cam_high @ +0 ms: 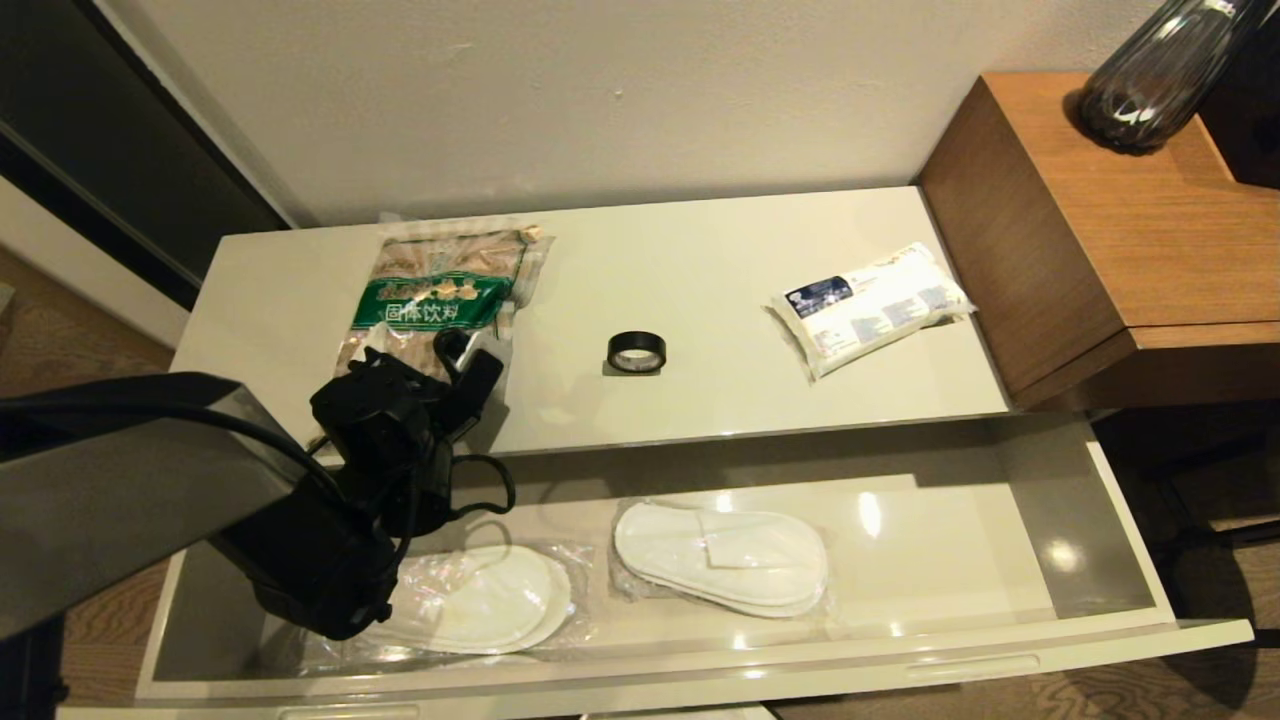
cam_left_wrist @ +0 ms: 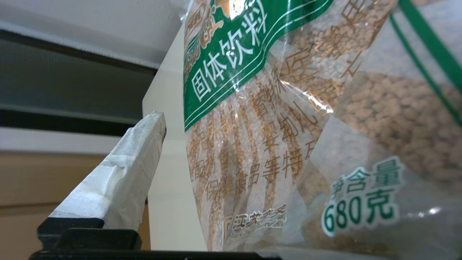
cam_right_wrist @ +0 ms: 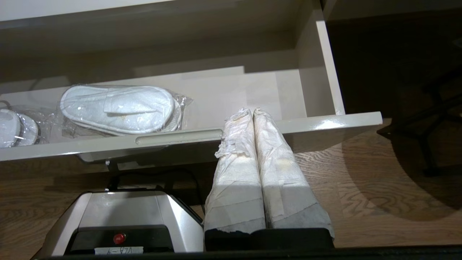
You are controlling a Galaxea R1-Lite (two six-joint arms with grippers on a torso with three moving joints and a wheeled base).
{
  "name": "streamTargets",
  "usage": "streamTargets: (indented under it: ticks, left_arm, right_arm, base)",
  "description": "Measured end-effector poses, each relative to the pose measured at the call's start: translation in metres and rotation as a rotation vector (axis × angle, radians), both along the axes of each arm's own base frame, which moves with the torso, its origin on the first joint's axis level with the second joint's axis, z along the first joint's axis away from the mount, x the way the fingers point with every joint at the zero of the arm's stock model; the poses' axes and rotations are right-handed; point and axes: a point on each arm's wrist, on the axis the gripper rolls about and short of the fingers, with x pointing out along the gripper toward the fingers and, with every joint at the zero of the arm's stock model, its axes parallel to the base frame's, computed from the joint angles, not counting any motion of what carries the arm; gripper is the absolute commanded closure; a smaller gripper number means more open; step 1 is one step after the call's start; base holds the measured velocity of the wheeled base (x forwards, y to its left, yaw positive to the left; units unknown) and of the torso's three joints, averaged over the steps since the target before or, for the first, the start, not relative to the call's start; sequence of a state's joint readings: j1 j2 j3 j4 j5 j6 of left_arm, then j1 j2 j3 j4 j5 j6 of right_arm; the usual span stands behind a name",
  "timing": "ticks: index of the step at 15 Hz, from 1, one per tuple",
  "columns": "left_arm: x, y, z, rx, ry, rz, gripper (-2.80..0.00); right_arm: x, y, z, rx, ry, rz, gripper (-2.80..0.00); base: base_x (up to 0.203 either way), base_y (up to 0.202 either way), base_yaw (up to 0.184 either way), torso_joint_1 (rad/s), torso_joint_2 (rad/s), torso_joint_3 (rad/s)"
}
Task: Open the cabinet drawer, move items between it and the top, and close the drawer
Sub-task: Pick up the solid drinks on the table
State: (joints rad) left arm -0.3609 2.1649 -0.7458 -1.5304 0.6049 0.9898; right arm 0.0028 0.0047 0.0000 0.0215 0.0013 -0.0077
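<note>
Cabinet drawer (cam_high: 1100, 640) is standing pulled out, two wrapped slipper pairs (cam_high: 722, 557) lying inside. Left gripper (cam_high: 455, 365), fingers spread, is hovering over the snack bag (cam_high: 440, 290) on the top (cam_high: 720, 350). Right gripper (cam_right_wrist: 252, 115) is parked, fingers pressed together.

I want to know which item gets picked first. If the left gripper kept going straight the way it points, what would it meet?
Most likely the snack bag: the open left gripper points at its near end on the top, though any remaining gap is unclear.

A brown wooden side table (cam_high: 1100, 230) stands beside the cabinet, bearing a dark glass vase (cam_high: 1160, 75).
</note>
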Motion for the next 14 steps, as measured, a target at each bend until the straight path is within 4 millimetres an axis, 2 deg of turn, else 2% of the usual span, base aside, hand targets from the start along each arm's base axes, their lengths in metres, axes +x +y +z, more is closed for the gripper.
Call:
streamTargets:
  ticks: [4,5,8,14]
  left_arm:
    - [-0.0024,0.0035,-0.0032,0.007,0.018,-0.005,-2.80]
    - [-0.0034,0.0056,-0.0051,0.013,0.027,-0.023,0.00]
    - [-0.0051,0.0078,-0.0097,0.029,0.054,-0.070,0.00]
    - [-0.0035,0.0079,-0.0040,0.025,0.038,-0.075,0.00]
  right_arm:
    - [0.0000,0.0000,0.0000,0.000,0.000,0.000,0.00]
    - [0.0000,0.0000,0.0000,0.001,0.000,0.000,0.00]
    - [0.0000,0.0000,0.0000,0.000,0.000,0.000,0.00]
    - [0.0000,0.0000,0.0000,0.000,0.000,0.000,0.00]
  base:
    - [0.000,0.000,0.000,0.000,0.00,0.000]
    - [0.000,0.000,0.000,0.000,0.00,0.000]
    - [0.000,0.000,0.000,0.000,0.00,0.000]
    - [0.000,0.000,0.000,0.000,0.00,0.000]
